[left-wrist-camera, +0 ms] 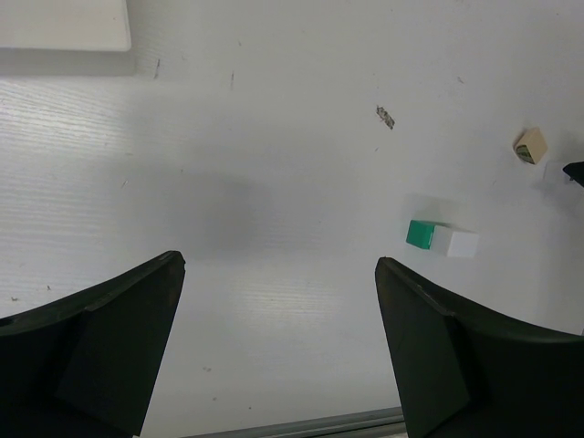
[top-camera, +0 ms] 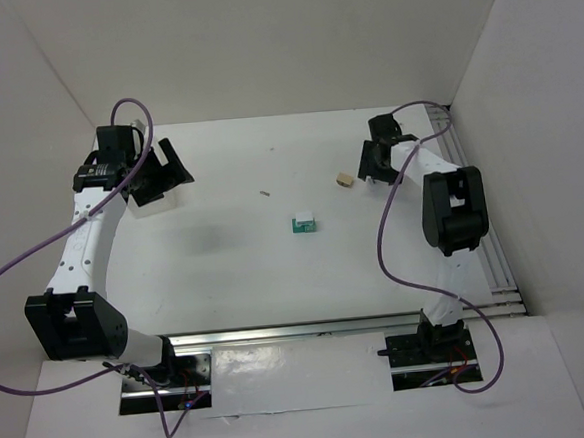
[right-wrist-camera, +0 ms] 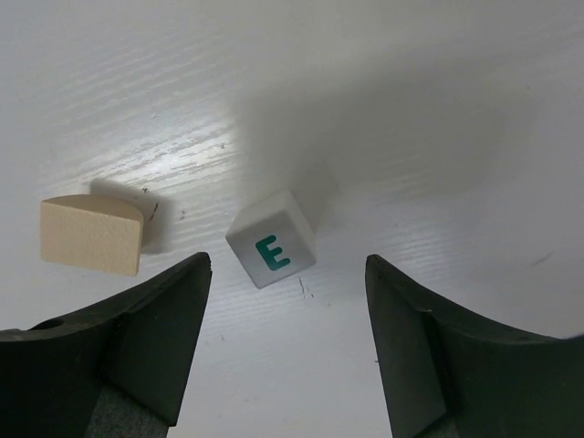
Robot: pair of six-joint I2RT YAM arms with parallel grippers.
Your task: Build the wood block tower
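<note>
Two grippers I steer stand open, holding nothing. Right gripper (right-wrist-camera: 287, 342) hovers over a white lettered cube (right-wrist-camera: 271, 239) beside the tan block (right-wrist-camera: 91, 234); left gripper (left-wrist-camera: 278, 351) hangs apart from the green-and-white pair (left-wrist-camera: 442, 238) mid-table.

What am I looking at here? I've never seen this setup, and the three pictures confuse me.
Two robot arms are bolted at the near edge of a white table. The overhead picture shows both from above; the other two come from cameras on each wrist, with dark fingers at the bottom.

The left pincer stands wide open and holds nothing. In its view lie a white block stacked on a green one, a tan block, and a white tray at the top corner.

The right pincer hovers over a white cube with a green letter E, fingers either side but not touching. The tan block sits beside it. Nothing is held yet.
</note>
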